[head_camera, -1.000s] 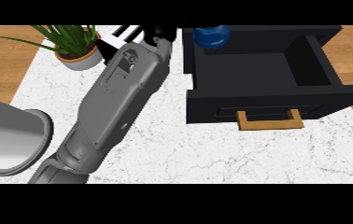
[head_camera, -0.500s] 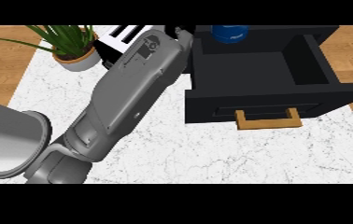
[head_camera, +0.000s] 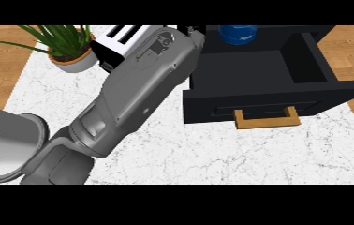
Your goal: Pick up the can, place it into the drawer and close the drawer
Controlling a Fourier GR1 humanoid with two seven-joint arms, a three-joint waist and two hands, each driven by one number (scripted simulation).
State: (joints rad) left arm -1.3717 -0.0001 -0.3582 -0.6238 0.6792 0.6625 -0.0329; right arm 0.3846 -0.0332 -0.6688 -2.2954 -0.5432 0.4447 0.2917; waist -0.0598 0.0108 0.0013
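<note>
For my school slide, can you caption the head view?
A grey forearm reaches toward the blue can at the back of the open black drawer.

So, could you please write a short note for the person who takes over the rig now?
Left hand: at the view's top edge, left of the can; grip cannot be seen.
Right hand: not in view.
Can: upright at the top edge, by the back of the drawer; whether it is inside, I cannot tell.
Done: drawer is open.
Left: confirm the can is in the drawer, then push it shut, probably at the wooden handle.
</note>
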